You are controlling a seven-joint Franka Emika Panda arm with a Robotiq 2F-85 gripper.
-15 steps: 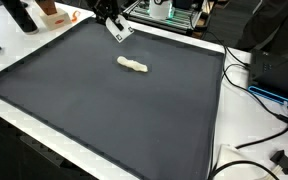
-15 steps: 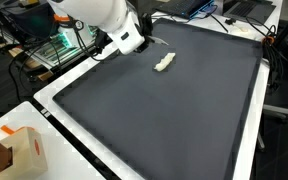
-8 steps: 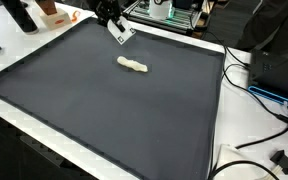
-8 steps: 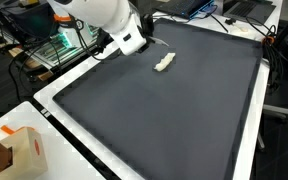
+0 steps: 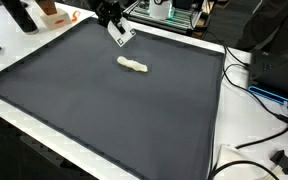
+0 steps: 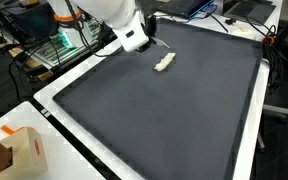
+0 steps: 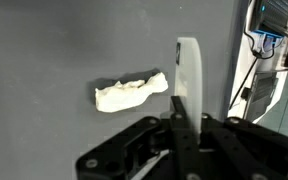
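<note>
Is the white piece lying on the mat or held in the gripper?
Lying free. The white piece rests on the dark mat, clear of the gripper.

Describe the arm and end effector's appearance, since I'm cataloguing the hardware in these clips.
The arm has a glossy white, rounded casing. The end effector is black and angular, ending in fingers that hold a pale, flat object. No markings are legible.

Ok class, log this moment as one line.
end effector: near edge of mat | white lump: lying on mat, untouched | open or shut: shut
</note>
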